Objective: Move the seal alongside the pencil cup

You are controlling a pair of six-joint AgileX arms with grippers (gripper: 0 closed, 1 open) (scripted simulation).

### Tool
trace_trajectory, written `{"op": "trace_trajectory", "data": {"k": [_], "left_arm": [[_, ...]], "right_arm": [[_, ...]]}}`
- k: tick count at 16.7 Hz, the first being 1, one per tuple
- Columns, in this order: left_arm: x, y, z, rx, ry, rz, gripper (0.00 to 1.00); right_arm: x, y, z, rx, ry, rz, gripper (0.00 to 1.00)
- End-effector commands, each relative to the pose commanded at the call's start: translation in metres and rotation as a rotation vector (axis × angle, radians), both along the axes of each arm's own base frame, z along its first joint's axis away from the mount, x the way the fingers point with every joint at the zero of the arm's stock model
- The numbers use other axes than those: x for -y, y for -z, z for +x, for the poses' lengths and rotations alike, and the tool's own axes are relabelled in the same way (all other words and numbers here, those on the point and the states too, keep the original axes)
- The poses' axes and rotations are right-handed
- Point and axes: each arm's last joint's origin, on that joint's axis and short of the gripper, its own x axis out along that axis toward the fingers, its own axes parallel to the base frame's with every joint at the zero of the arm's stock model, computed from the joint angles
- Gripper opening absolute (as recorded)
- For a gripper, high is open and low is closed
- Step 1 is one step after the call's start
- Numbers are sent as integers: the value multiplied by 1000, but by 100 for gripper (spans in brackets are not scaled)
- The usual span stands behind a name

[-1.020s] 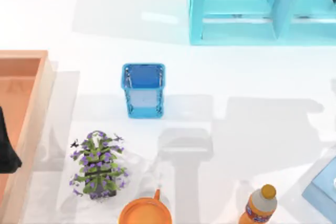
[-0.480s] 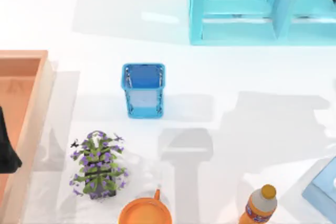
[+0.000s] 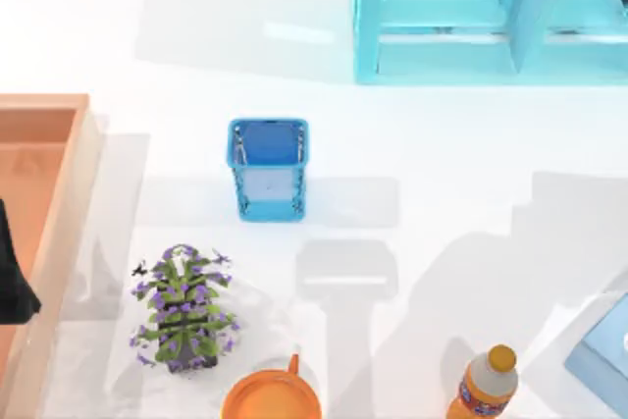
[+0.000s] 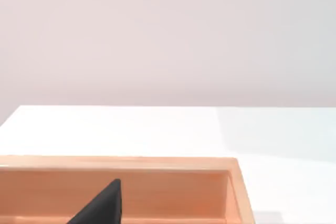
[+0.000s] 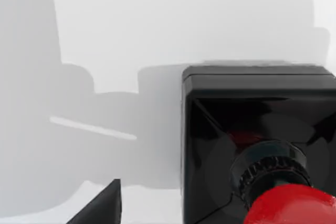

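white bench surface runs under everything, glossy and shadow-streaked. starting at the right end effector point(image 5: 100, 205): one dark fingertip shows low in the right wrist view, and whether it is open or closed i cannot tell. just past it stands the seal point(image 5: 257, 140), upright on the bench, red knob point(image 5: 291, 205) towards the camera, black square block beneath, nothing holding it yet. it looks small, rigid and light; the glossy knob may be slippery, so the flat sides of the block seem the safer place to close on. farther out, in the top view, the pencil cup point(image 3: 268, 169) stands upright near the middle of the bench, bare space on its right. around it: a flowering plant point(image 3: 183, 308), an orange cup point(image 3: 270, 396), an orange bottle point(image 3: 484, 385), a light-blue shelf unit point(image 3: 471, 17). the left end effector point(image 4: 100, 205) sits parked over the wooden tray point(image 3: 61, 203) at the left edge, state unclear.
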Motion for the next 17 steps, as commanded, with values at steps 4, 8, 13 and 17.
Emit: {"op": "trace_trajectory", "data": {"k": [4,8,13,17], "left_arm": [[0,0,0,0,0,0,100],[0,0,0,0,0,0,100],[0,0,0,0,0,0,100],[0,0,0,0,0,0,100]], "right_arm": [[0,9,-1,-6,0,2,100],[0,9,-1,-6,0,2,77],[0,9,-1,-6,0,2,40],[0,9,-1,-6,0,2,10]]}}
